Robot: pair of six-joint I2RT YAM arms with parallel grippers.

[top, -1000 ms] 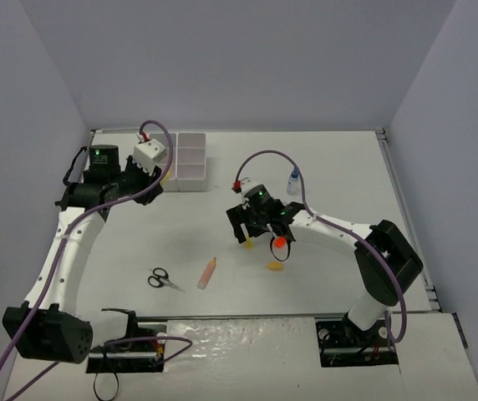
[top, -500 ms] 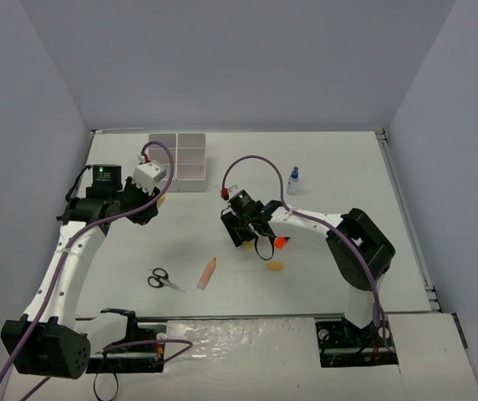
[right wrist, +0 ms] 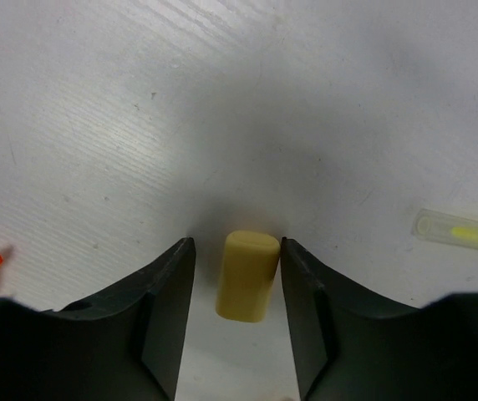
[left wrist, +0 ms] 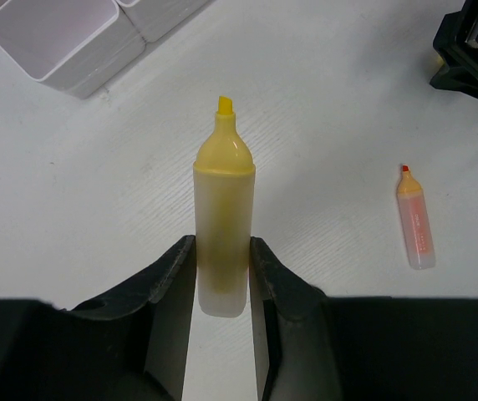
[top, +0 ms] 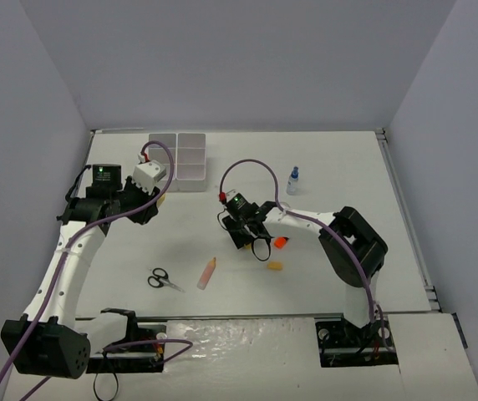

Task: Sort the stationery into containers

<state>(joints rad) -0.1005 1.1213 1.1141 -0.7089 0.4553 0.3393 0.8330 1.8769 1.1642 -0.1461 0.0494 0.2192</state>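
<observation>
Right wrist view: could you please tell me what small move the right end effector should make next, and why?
Probably close on the yellow eraser: it lies on the table between the fingers of the right end effector, with a gap beside it.

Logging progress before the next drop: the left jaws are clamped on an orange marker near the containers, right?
Not quite: the left jaws are clamped on a yellow marker, not an orange one, near the containers. The left wrist view shows it.
</observation>
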